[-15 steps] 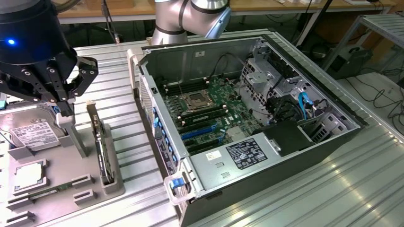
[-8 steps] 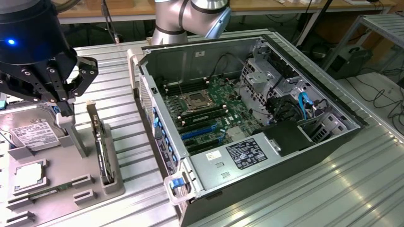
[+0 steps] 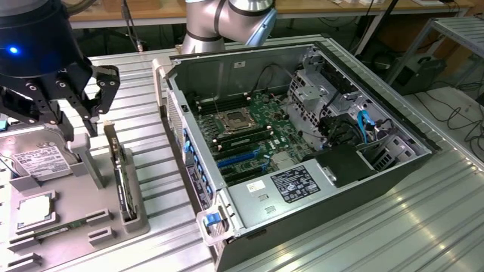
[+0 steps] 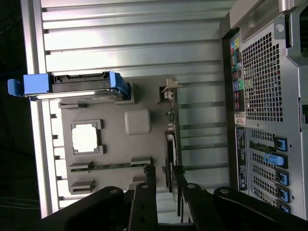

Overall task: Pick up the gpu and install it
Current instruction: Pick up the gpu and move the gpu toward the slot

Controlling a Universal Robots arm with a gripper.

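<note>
The ribbed metal counter (image 3: 378,226) carries an open computer case (image 3: 250,73) lying on its side, motherboard facing up. In the exterior view, at 9 o'clock from the case, sits a gray fixture tray (image 3: 83,198).

The claw (image 3: 79,129) hangs over the tray's 12 o'clock end with its 2 fingers apart and nothing between them. The gpu (image 3: 121,170) stands on edge in 2 slotted blocks just below it, the silver bracket (image 4: 168,89) at one end.

I judge the card light, stiff and thin, but fragile. The fan shroud and the contact edge are poor places to squeeze. The upper long edge near mid-length, pinched across the thickness, looks the safest hold, though the bracket end may sag.
</note>
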